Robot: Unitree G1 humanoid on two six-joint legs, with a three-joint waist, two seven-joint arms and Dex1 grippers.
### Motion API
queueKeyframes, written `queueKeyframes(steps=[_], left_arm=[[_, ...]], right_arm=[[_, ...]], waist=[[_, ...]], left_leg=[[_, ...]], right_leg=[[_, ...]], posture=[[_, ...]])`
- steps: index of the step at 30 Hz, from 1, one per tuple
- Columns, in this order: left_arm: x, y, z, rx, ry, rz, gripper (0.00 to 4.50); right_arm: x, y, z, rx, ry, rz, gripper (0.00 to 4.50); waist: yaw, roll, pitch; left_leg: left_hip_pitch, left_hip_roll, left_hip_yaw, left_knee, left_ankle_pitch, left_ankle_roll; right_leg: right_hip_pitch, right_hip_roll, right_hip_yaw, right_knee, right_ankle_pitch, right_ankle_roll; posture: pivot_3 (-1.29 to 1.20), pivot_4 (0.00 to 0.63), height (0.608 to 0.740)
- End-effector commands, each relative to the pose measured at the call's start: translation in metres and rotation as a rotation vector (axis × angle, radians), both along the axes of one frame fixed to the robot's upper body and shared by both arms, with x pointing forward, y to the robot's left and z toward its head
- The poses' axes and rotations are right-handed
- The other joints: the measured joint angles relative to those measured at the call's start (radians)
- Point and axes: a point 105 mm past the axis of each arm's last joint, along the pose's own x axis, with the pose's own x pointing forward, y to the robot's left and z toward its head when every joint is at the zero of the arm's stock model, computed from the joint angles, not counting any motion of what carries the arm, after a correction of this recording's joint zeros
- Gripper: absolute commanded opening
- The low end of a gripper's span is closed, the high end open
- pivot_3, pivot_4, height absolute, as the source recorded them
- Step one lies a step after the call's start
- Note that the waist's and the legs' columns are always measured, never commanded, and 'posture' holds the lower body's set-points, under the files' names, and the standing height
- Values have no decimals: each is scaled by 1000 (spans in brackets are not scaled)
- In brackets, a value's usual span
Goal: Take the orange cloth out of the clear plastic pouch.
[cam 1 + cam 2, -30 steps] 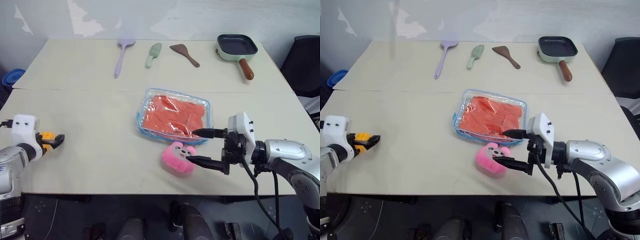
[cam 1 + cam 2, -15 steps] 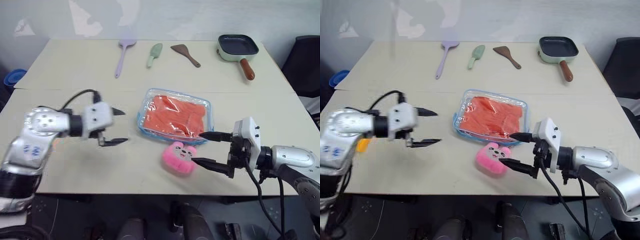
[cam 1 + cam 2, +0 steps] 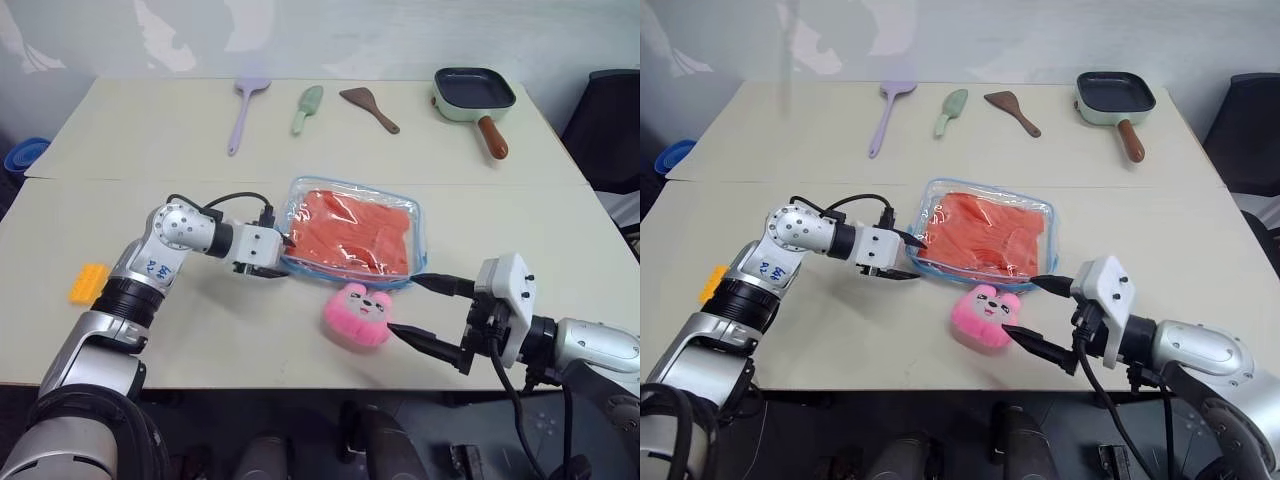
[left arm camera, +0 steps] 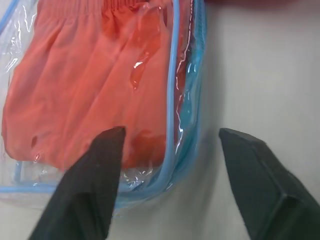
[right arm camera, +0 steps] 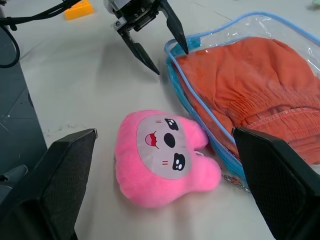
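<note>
left wrist view: clear plastic pouch (image 4: 172, 125) edge btwn fingers (image 4: 92, 185), maybe touching.

The table (image 3: 180, 330) carries the clear plastic pouch (image 3: 350, 235), a pink plush toy (image 3: 357, 314), utensils, and apparently a yellow block (image 3: 87, 282)

Legible text, labels, brands, numbers, signs: none. The left arm (image 3: 160, 262) carries small blue markings on its silver forearm shell, too small to make out. The pink plush toy (image 5: 162, 156), lying near the front edge of the table (image 3: 200, 330), bears only a drawn face, no lettering.
</note>
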Motion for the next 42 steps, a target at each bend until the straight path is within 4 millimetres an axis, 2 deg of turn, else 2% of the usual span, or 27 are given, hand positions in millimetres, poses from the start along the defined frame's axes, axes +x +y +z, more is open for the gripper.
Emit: queueKeyframes(steps=[1, 4, 6, 10, 17, 20, 22, 25, 26, 29, 31, 35, 38, 42], left_arm=[[-4, 0, 6, -13, -2, -4, 1764], [-19, 1, 5, -54, 50, 33, 773], [-29, 0, 5, -73, 75, 66, 270], [-46, -1, 3, -77, 101, 102, 270], [-43, 6, -5, -56, 53, 148, 270], [-42, 7, -5, -69, 66, 143, 881], [-42, 9, -3, -67, 65, 137, 1490], [-49, 9, 16, -167, 159, 103, 2445], [-55, 5, 30, -234, 230, 66, 2711], [-69, -8, 58, -329, 382, -48, 2711], [-76, -23, 58, -294, 425, -132, 2711], [-83, -56, 38, -164, 455, -275, 2711], [-84, -70, 12, -18, 404, -364, 2711], [-81, -93, -4, 6, 371, -412, 2711]], right_arm=[[-4, 1, 10, 13, -49, 4, 4500], [-3, 1, 10, 11, -48, 4, 4500], [-3, 1, 10, 10, -47, 6, 4500], [-1, 1, 11, 3, -47, 15, 4500], [1, 0, 11, -10, -43, 33, 4500], [2, -1, 11, -16, -43, 36, 4500], [2, -1, 11, -24, -44, 39, 4500], [2, -4, 10, -41, -40, 45, 4500], [2, -5, 10, -54, -40, 47, 4500], [5, -10, 9, -91, -46, 51, 4500], [8, -14, 9, -124, -51, 56, 4500], [18, -23, 5, -205, -67, 69, 4500], [28, -28, 1, -266, -82, 82, 4500], [43, -32, 0, -304, -102, 85, 4500]], waist=[[0, 0, 0], [-3, 0, 0], [-5, 0, 0], [-1, 0, 0], [1, 0, 0], [1, 0, 0], [0, 0, 0], [0, 0, 0], [0, 0, 0], [2, 0, 0], [4, 0, 0], [2, 0, 0], [1, 0, 0], [-1, 0, 0]], left_leg=[[0, 0, 0, 0, 0, 0], [0, 0, 0, 0, 0, 0], [0, 1, 0, 0, 0, 0], [0, 0, -1, 0, 0, 0], [1, 0, -1, 0, -1, 2], [1, 0, -1, 0, -1, 2], [1, 0, -1, 0, -1, 2], [1, 0, -1, 0, -1, 2], [1, 0, -1, 1, 0, 2], [0, 0, -1, 1, 0, 2], [0, -1, -2, 2, 0, 2], [-1, -2, -1, 2, -1, 3], [-1, -3, 0, 2, 0, 4], [-2, -2, 2, 2, 0, 4]], right_leg=[[0, 0, 0, 0, 0, 0], [0, 0, 0, 1, 0, 0], [0, 0, 1, 1, 0, 0], [0, 0, 1, 0, 0, 0], [1, 0, 1, -2, 0, 0], [1, 0, 1, -2, 0, 0], [1, 0, 1, -2, 0, 0], [1, 0, 1, -1, 0, 0], [1, 0, 1, 0, 0, 0], [1, 0, 1, 0, 0, 0], [1, 0, 0, 0, 1, 1], [4, 0, 1, -1, 2, 3], [5, 0, 2, -3, 2, 4], [4, 1, 3, -5, 2, 4]], posture=[[0, 150, 740], [0, 150, 740], [0, 150, 740], [0, 150, 740], [0, 150, 740], [0, 150, 740], [0, 150, 740], [0, 150, 740], [0, 150, 740], [0, 150, 740], [0, 150, 740], [0, 150, 740], [0, 150, 740], [0, 150, 740]])
